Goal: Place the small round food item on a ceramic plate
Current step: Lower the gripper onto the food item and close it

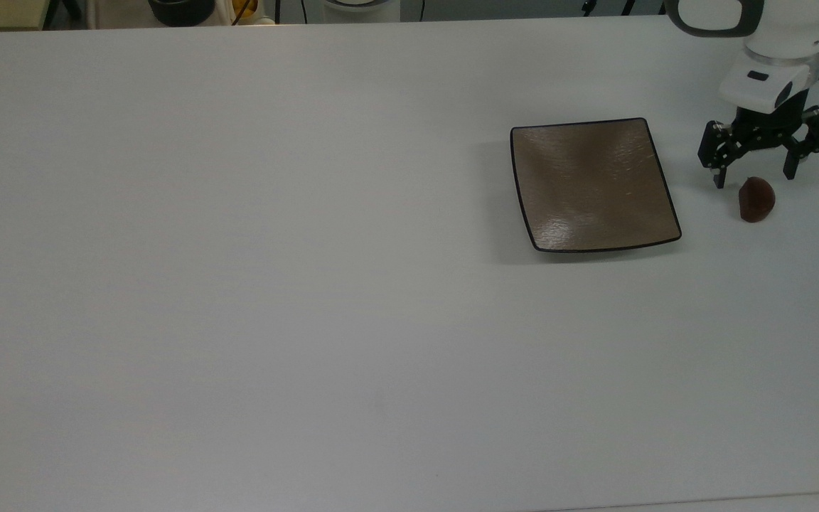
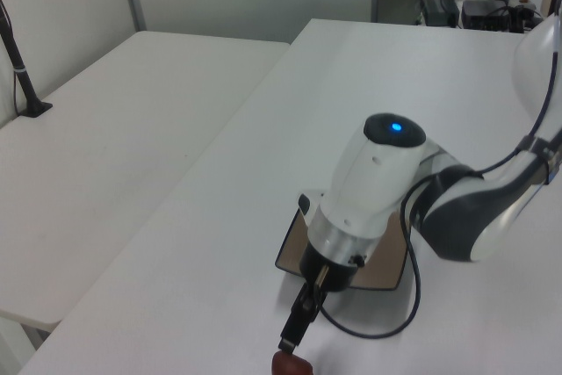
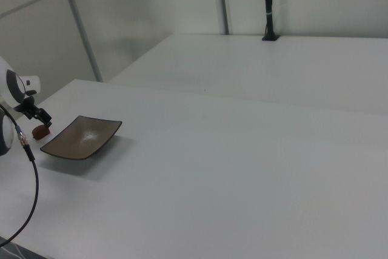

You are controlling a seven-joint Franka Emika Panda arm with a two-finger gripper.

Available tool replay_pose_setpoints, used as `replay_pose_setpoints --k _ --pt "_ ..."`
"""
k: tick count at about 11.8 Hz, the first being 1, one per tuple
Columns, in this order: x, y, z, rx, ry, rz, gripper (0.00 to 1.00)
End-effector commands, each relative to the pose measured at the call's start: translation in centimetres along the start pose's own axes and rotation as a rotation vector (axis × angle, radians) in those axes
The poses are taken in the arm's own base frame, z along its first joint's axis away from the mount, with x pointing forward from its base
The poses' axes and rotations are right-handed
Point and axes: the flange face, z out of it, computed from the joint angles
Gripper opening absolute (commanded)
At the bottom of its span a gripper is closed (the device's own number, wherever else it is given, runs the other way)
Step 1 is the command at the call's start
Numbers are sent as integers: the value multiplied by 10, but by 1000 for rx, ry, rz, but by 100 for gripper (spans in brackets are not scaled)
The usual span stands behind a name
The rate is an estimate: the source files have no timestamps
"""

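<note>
A: Where does the gripper (image 1: pixel 754 176) stand?

B: Just above the small round food item (image 1: pixel 756 200) in the top view, fingers spread wide, holding nothing.

A: And the item itself?

B: On the white table (image 1: pixel 239 284), just below the fingertips and between their lines, not yet touched as far as I can tell. The ceramic plate (image 1: pixel 591 185) lies bare, to the top view's left of the gripper.

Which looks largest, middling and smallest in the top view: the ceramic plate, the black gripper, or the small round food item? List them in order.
1. The ceramic plate, by far the largest.
2. The gripper, open; it sits higher, nearer the camera, so it may look larger than it is.
3. The small round food item, the smallest.
</note>
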Motion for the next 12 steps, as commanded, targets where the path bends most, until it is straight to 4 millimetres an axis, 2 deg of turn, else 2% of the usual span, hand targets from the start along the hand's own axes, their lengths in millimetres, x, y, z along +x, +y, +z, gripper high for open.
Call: replay_pose_setpoints --k 1,4,7,8,9,10,11,12 --pt "-4 -15 15 34 60 -6 100" --pt "-7 -14 36 29 55 -5 100" --pt "-11 -16 45 27 53 -13 100" --pt "-17 -19 49 25 48 -24 94" --pt "-21 -20 53 14 56 -48 70" --pt "-23 -21 54 10 60 -60 40" --pt "-24 -21 55 10 58 -60 28" --pt "-25 -21 55 9 57 -61 21"
